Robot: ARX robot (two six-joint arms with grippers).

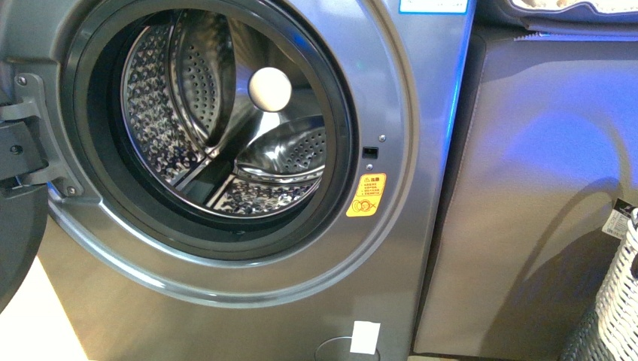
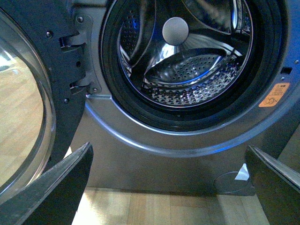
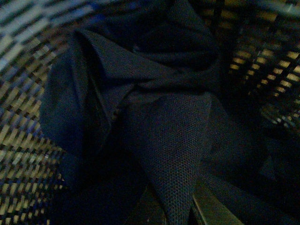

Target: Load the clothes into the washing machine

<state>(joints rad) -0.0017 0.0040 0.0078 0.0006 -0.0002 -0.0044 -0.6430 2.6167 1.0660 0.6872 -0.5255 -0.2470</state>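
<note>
Washing machine (image 1: 226, 316) w/ door (image 2: 23, 117) swung open, drum (image 1: 218, 113) empty for loading; left gripper (image 2: 168, 146) gapes wide, empty, facing it; right gripper (image 3: 171, 211), dim view, seems pinched on navy clothes (image 3: 154, 117) bunched in wicker basket (image 3: 23, 154), ready for lifting.

Blue glare on the washing machine (image 1: 421, 113); right wrist view dim.

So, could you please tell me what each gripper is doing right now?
Left gripper: open, empty.
Right gripper: closed on the dark navy-blue wrinkled fabric garment.
</note>
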